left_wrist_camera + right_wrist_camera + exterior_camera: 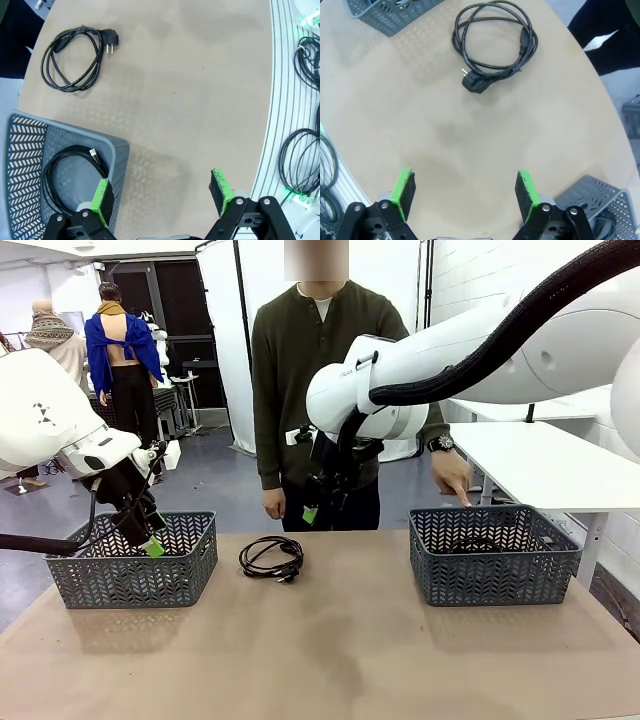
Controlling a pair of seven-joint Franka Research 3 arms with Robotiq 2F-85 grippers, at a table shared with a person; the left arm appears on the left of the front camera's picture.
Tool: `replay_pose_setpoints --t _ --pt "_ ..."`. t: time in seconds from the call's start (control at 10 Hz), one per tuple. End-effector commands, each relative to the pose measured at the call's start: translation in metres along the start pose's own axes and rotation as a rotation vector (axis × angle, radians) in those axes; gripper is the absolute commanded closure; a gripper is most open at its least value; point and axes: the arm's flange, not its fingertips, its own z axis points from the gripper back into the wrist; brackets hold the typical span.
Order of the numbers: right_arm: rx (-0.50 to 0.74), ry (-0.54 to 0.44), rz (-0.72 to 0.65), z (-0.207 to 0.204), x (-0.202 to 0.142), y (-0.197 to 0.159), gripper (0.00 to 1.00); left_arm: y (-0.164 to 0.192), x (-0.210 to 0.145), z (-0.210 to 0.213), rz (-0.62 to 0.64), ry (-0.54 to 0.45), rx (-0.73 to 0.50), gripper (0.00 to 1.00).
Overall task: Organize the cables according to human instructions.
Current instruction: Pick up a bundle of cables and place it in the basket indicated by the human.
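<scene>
One coiled black cable (272, 558) lies on the table between the two baskets, also seen as the cable (72, 60) in the left wrist view and the cable (492, 45) in the right wrist view. Another cable (70, 175) rests inside the left basket (135, 560). A dark cable (475, 543) shows in the right basket (492, 555). The human (320, 390) stands at the far side, one finger (465, 500) pointing down at the right basket. My left gripper (148, 538) hangs open above the table, in front of the left basket. My right gripper (322, 508) hangs open above the table, to the right of the loose cable.
Both grey lattice baskets stand near the table's far edge, the left basket (30, 165) and the right basket (600, 200). More black cords (300, 165) lie on a white ribbed surface beyond the table's near edge. A white table (550, 465) stands at the back right.
</scene>
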Motion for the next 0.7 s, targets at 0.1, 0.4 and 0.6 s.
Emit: replay_pose_setpoints --t 0.1,0.4,0.6 --pt "-0.008 -0.012 -0.01 0.001 -0.005 -0.003 0.0 0.0 0.0 0.001 0.002 0.0 0.003 0.0" --pt "-0.008 -0.012 -0.01 0.001 -0.005 -0.003 0.0 0.0 0.0 0.001 0.002 0.0 0.003 0.0" --pt "-0.036 -0.01 -0.095 -0.009 0.007 -0.011 0.0 0.0 0.0 0.001 0.002 0.0 0.003 0.0"
